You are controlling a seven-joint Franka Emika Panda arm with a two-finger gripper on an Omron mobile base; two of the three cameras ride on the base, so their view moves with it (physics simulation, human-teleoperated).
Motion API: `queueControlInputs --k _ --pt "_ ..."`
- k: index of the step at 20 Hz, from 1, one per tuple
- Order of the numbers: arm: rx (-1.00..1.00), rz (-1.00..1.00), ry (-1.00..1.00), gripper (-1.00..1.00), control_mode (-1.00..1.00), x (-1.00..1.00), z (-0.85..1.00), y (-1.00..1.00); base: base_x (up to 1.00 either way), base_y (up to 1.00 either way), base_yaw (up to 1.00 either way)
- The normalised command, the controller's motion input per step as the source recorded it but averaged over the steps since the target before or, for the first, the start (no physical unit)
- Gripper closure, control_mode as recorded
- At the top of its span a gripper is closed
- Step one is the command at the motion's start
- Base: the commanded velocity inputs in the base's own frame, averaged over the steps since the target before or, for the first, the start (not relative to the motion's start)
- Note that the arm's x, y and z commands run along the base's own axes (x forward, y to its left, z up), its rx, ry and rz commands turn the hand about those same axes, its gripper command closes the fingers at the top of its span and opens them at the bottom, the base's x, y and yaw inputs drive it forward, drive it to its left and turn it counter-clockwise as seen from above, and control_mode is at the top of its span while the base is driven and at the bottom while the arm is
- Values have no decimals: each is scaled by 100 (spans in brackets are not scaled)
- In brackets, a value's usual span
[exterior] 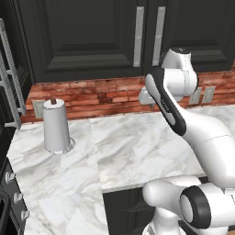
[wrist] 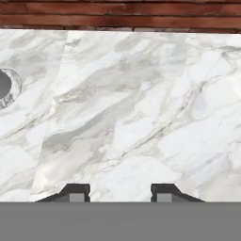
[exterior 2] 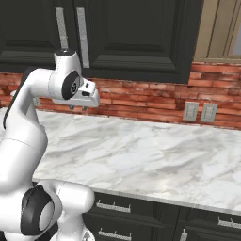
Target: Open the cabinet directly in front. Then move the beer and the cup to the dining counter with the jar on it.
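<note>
In the hand view I am seeing the end effector with its two dark fingertips standing apart, a clear gap between them and nothing held; bare marble is showing through the gap. The end effector is pointing down at the veined marble table, hanging above it without touching. From the right base view I am watching the end effector hovering just under the lower edge of the cabinet, in front of the red-brick backsplash. In the left base view the white arm is partly hiding the end effector, which I am placing between the table and the cabinet. Both raised-panel cabinet doors are lying flush and closed, their two long silver bar handles standing side by side at the centre seam. To the arm's left, a white paper-towel roll is standing upright on the table a little out from the backsplash, well apart from the end effector. Two wall sockets are sitting in the brickwork to the right. Black base drawers with small silver handles are running below the table edge.
</note>
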Motion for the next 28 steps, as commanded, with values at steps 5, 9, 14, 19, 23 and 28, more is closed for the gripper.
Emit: queueControlInputs --k 5,9,14,19,23,28 --pt "0 0 -2 -100 -100 -4 0 1 0 0 0" --pt "-8 0 -16 -100 -100 -11 6 12 0 0 0" --pt "-7 0 -46 -100 -100 -64 17 1 0 0 0" --pt "-11 3 -52 -100 -100 -63 29 3 0 0 0" --pt "-2 0 -50 -100 -100 -50 25 -1 0 0 0" --pt "0 0 -78 -100 -100 -99 30 -9 0 0 0"
